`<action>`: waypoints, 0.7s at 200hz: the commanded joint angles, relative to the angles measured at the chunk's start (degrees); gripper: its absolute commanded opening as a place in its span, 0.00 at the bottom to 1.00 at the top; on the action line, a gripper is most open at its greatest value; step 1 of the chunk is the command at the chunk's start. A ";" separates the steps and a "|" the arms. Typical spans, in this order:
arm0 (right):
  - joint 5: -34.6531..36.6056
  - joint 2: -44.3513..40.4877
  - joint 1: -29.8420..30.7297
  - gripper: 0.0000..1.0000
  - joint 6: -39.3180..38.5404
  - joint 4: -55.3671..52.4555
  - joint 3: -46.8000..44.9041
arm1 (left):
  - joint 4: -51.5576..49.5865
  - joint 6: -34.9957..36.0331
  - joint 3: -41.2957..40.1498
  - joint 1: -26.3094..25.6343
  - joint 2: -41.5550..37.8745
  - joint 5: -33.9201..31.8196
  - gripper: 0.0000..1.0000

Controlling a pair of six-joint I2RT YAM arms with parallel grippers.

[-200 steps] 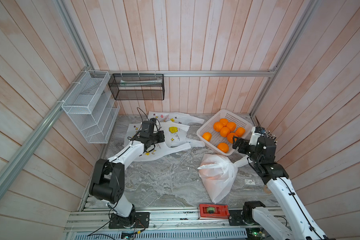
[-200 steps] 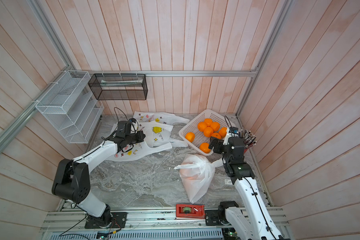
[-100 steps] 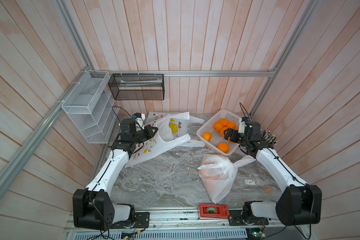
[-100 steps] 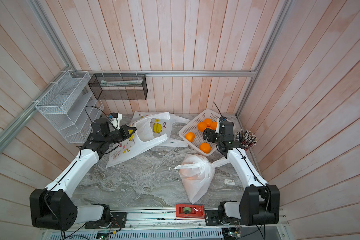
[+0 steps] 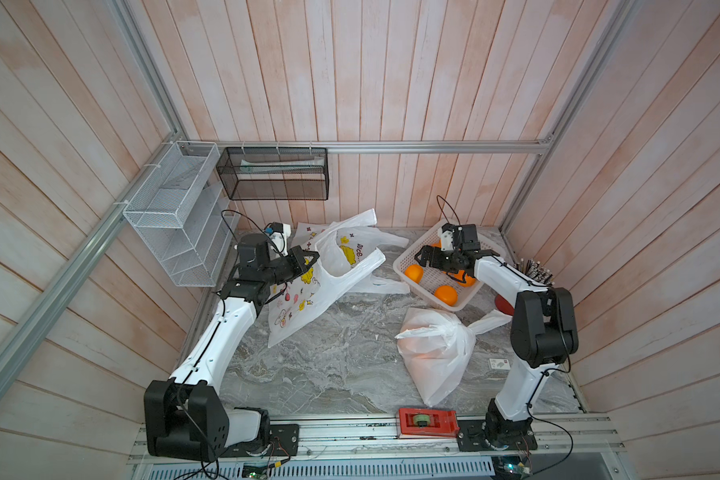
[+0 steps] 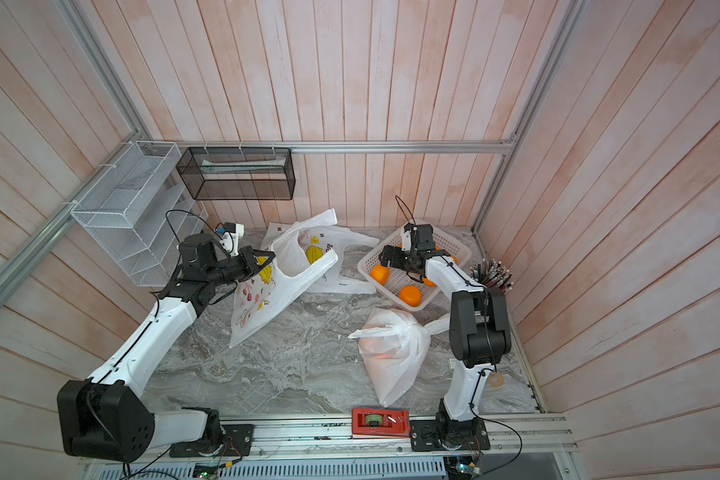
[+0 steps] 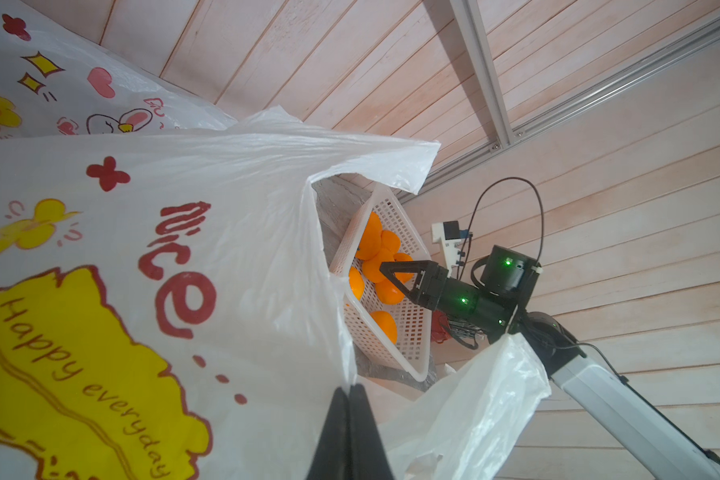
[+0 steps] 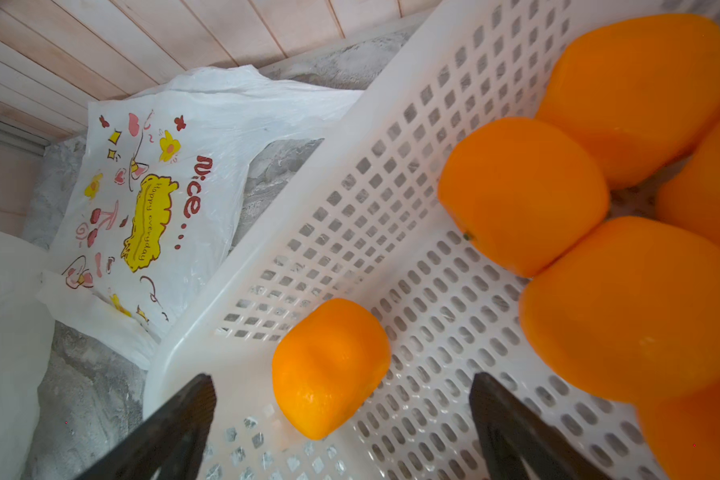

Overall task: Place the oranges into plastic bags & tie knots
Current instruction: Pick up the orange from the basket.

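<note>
My left gripper [image 5: 308, 259] [image 7: 350, 388] is shut on the rim of a printed plastic bag [image 5: 333, 270] [image 7: 184, 249] and holds it raised, mouth facing the basket. Several oranges lie in the white perforated basket [image 5: 422, 289] [image 8: 350, 187] at the back right. My right gripper [image 5: 422, 259] [image 8: 341, 382] is open above the basket, still moving toward one lone orange [image 8: 329, 365] [image 5: 413, 272] without touching it. A filled white plastic bag [image 5: 437, 357] lies in front of the basket, closed by a knot [image 5: 470, 330]. More printed bags [image 5: 375, 282] lie flat under the raised one.
A white wire rack [image 5: 171, 220] and a black mesh basket [image 5: 273, 174] hang on the back left walls. A bundle of pens [image 5: 533, 268] stands at the right edge. A red block [image 5: 427, 422] sits on the front rail. The right arm's elbow [image 5: 541, 328] stands beside the knotted bag.
The left gripper has lifted the printed bag off the pile and drawn it up and left. The right gripper has swung from the basket's near corner to over the lone orange.
</note>
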 commanded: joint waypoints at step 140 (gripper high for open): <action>-2.68 11.22 2.19 0.54 -1.65 -9.18 8.03 | -0.08 0.76 1.89 0.49 0.70 0.76 0.00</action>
